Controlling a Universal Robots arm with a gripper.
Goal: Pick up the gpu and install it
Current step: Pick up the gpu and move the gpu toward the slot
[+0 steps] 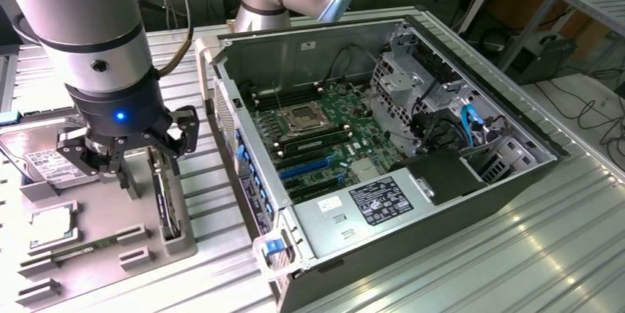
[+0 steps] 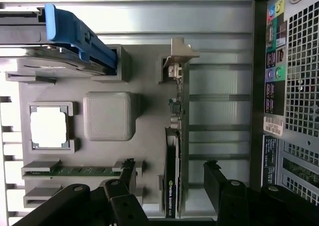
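With the gripper (image 2: pixel 170 164) jaws apart, flanking the upright gpu (image 2: pixel 171 196) in its tray (image 2: pixel 109 56), off-centre closing could tilt or jam the card.

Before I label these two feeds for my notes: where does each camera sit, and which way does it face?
Exterior view: off the arm, high above the bench, looking down at an angle on the open computer case and grey tray; the arm and end effector show at the exterior view's left.
Wrist view: on the wrist, looking down onto the tray; the open end effector straddles the gpu.
Shared: tray, gpu, end effector, computer case.
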